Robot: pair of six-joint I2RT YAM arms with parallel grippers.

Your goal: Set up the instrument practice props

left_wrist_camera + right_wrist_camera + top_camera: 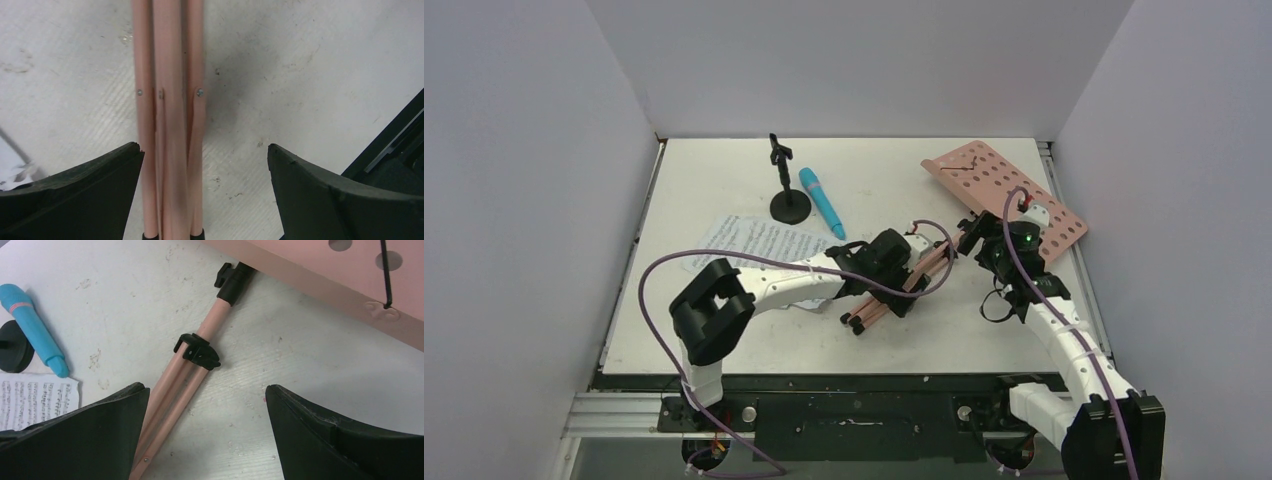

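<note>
At 2 o'clock music stand (pixel 1009 195) lies flat w/ legs (pixel 170 125) folded; left claw (pixel 204 150) & right claw (pixel 207 390) released; mic (pixel 821 200), pages (pixel 754 240) not placed.

The left arm (pixel 776 281) hides part of the sheet music (pixel 759 240) and the middle of the folded music stand legs (pixel 869 315)

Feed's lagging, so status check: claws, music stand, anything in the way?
Both claws open: left claw straddles the folded tripod legs, right claw over the shaft. Music stand lying flat. No obstruction seen.
</note>
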